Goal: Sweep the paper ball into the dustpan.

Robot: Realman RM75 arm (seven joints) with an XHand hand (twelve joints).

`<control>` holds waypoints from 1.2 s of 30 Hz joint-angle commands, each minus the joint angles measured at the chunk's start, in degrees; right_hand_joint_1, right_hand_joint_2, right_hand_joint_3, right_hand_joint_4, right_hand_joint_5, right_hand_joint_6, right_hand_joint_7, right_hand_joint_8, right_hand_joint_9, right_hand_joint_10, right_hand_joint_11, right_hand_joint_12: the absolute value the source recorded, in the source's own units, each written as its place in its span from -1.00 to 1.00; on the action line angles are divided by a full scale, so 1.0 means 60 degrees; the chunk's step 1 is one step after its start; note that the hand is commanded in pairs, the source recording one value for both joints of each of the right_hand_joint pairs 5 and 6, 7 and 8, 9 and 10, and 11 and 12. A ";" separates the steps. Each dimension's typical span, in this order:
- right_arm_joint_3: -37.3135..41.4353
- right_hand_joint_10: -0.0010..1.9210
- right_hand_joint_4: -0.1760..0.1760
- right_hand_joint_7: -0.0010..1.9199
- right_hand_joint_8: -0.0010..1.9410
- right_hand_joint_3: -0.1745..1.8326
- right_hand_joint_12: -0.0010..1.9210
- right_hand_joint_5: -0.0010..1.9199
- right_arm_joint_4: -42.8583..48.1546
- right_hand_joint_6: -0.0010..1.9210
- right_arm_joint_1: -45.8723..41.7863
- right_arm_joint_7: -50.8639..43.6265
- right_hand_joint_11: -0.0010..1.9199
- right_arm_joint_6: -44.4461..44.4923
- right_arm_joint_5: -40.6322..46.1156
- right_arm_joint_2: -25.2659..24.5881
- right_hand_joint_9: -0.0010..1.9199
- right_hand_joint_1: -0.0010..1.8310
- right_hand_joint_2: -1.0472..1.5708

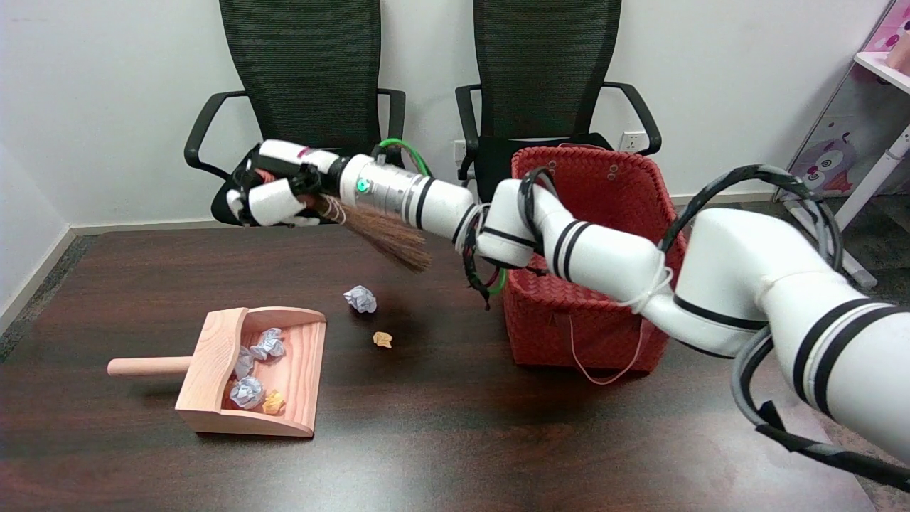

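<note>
The right hand (pixel 274 193) is raised above the far side of the table (pixel 455 441), fingers wrapped around the handle end of a small broom (pixel 384 238). The broom's brown bristles fan out toward 4 o'clock from the hand, running under the wrist, so its long axis slants from upper left to lower right; the tips hang clear of the tabletop.

The white paper ball (pixel 360 299), crumpled and faintly bluish, lies on the dark wood-grain table at about 5 o'clock from the hand, well below it and just below-left of the bristle tips, apart from them. A smaller orange paper ball (pixel 382 340) sits near it at 5 o'clock.

The dustpan (pixel 284 370) is pale, smooth wood with visible grain, a shallow tray with raised walls. Its round peg handle points to 9 o'clock and its open mouth faces 3 o'clock, toward the two loose balls. Several crumpled white wads and one orange one already lie inside.

A red woven basket (pixel 590 313) stands on the table at 3 o'clock from the balls, partly behind the white arm.
</note>
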 commanded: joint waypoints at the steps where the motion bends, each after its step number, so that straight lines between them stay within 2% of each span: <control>1: -0.0331 1.00 0.02 1.00 0.98 0.83 1.00 1.00 0.2538 1.00 -0.0807 0.0856 1.00 -0.0261 -0.0693 -0.1595 1.00 -0.07 0.61; 7: -0.0311 1.00 0.02 1.00 0.98 0.87 1.00 1.00 0.3200 1.00 -0.1166 0.1383 1.00 -0.0341 -0.0488 -0.2039 1.00 -0.07 0.58; 20: -0.0302 1.00 0.01 1.00 0.98 0.84 1.00 1.00 0.3068 1.00 -0.1420 0.2253 1.00 -0.0343 -0.0064 -0.2096 1.00 -0.05 0.57; 27: -0.0287 1.00 0.01 1.00 0.98 0.83 1.00 1.00 0.2610 1.00 -0.1461 0.2647 1.00 -0.0425 0.0296 -0.1953 1.00 -0.04 0.58; 36: -0.0281 1.00 0.01 1.00 0.98 0.80 1.00 1.00 0.1407 1.00 -0.1717 0.2955 1.00 -0.0495 0.1890 -0.1365 1.00 -0.05 0.58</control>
